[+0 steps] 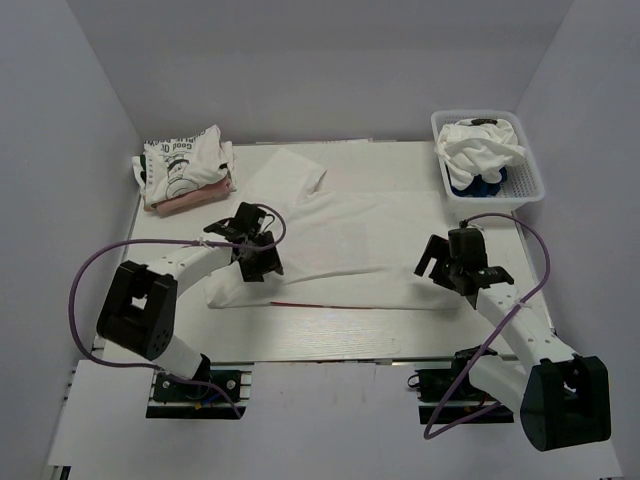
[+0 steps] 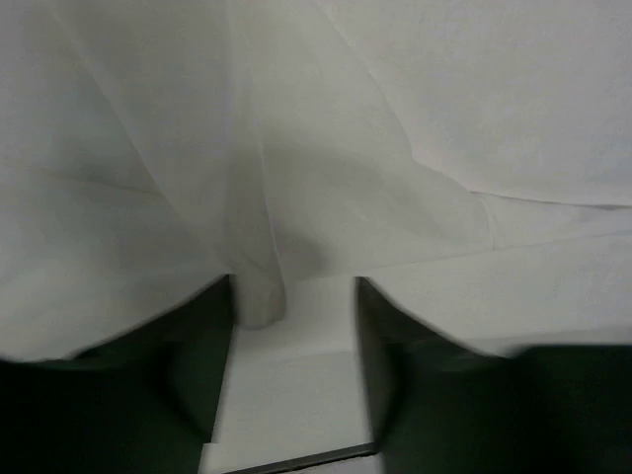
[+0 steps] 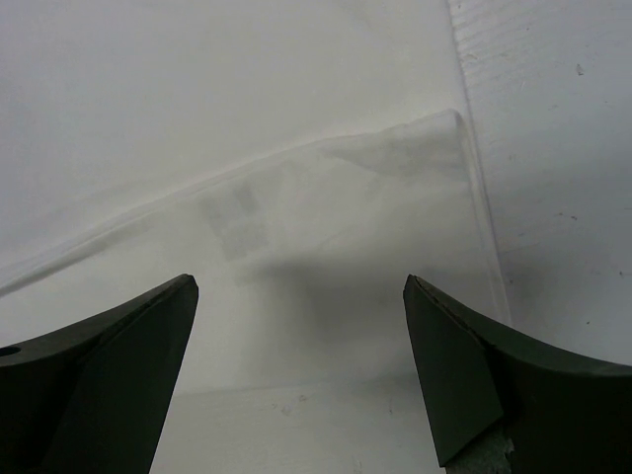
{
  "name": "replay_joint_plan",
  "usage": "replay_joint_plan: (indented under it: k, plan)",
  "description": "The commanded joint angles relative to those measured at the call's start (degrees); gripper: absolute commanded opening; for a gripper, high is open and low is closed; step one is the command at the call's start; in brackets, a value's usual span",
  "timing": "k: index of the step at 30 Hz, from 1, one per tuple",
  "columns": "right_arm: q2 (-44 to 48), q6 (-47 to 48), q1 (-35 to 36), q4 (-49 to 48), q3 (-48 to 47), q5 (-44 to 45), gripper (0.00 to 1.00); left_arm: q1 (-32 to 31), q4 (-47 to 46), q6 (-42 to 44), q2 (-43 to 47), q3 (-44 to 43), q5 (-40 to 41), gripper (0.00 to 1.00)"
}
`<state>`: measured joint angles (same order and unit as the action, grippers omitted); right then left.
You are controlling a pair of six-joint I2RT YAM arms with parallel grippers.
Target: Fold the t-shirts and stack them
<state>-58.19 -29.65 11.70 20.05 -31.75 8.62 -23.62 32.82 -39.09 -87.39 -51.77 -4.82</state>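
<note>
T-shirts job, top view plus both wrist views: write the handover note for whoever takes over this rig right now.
Left gripper: open, with a ridge of the spread white t-shirt inside the jaws at its left edge.
Right gripper: open, over that shirt's right edge.
Done: a folded stack at far left, lettered white shirt on top, pinkish shirt beneath.
Left to do: fold the spread shirt and stack it, then the white shirt and blue shirt in the basket.

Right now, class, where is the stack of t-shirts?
In the top external view, the stack of t-shirts sits at the far left corner of the table, beyond the left arm.
</note>
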Motion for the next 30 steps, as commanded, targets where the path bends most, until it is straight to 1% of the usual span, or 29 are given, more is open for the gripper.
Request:
replay_joint_plan:
  k: [1, 2, 3, 4, 7, 15, 19, 20, 28, 30]
  plan:
    - [-0.34, 0.56, -0.19, 1.30, -2.88, 3.06, 0.90, -1.43, 2.77, 0.34, -0.92, -3.77, 4.64, 0.47]
    - [-0.34, 0.56, -0.19, 1.48, -2.88, 3.41, 0.90, -1.95, 2.78, 0.33, -1.54, -3.78, 5.43, 0.38]
    - [-0.25, 0.56, -0.10, 1.74, -3.23, 4.11, 0.90, -1.96, 3.30, 0.33, -2.25, -4.65, 5.43, 0.27]
    - [-0.08, 0.56, -0.10, 1.74, -3.41, 4.38, 0.90, -1.96, 3.30, 0.33, -3.47, -5.18, 5.96, 0.00]
    - [0.80, 0.73, -0.37, 1.92, -3.32, 4.65, 0.90, -3.27, 3.30, 0.33, -4.62, -7.73, 7.36, 0.00]
    - [4.05, 0.91, -0.19, 2.10, -2.09, 6.06, 0.90, -5.12, 1.99, 1.47, -4.01, -11.59, 9.13, 0.00]
    - [4.23, 1.09, -0.37, 2.53, -2.18, 6.06, 0.90, -5.74, 4.18, 1.47, -4.54, -15.81, 15.26, 0.00]
    - [4.32, 1.17, -0.37, 2.71, -2.09, 6.40, 0.90, -5.74, 2.70, 2.52, -4.54, -15.82, 15.80, 0.00]
    - [3.88, 1.26, -0.54, 3.76, -2.88, 6.05, 0.90, -6.27, 0.58, 4.29, -14.90, -25.48, 14.05, 0.00]
    - [3.62, 1.08, -0.45, 4.38, -3.23, 6.06, 0.90, -6.27, 1.28, 3.59, -16.92, -28.81, 16.59, 0.00]
